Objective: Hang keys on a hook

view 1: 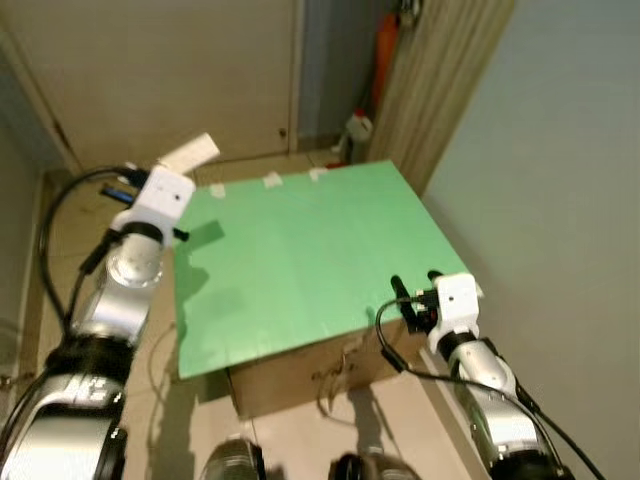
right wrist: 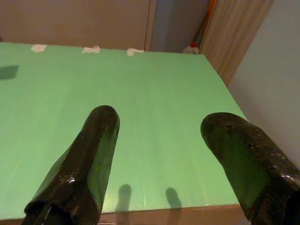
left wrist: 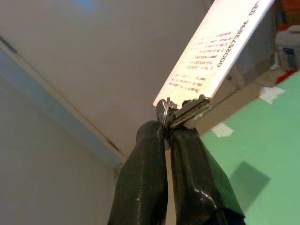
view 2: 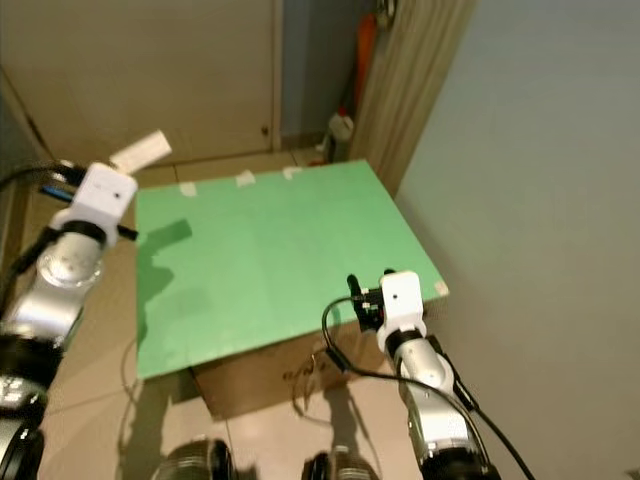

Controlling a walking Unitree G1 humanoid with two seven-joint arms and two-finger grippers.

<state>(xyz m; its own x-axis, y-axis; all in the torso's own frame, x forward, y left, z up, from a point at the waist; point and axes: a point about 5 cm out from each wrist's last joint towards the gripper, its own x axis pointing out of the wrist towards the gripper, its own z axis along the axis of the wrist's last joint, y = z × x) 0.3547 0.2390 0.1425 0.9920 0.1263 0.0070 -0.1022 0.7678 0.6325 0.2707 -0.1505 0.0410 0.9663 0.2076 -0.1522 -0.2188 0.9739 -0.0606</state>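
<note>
My left gripper [left wrist: 167,130] is shut on a key ring with a metal key [left wrist: 187,108] and a long white printed tag [left wrist: 213,44]. It is held raised beside the far left corner of the green board [view 1: 300,260], and the tag [view 1: 190,152] sticks up past the white wrist. My right gripper [view 1: 415,287] stands open at the board's near right corner, with nothing between its fingers [right wrist: 96,140]. I see no hook.
The green board lies on a cardboard box [view 1: 310,375] on a tiled floor. White tape bits [view 1: 271,180] mark its far edge. A plastic bottle [view 1: 358,128] and a wood-grained panel stand behind it. A pale wall [view 1: 560,180] rises on the right.
</note>
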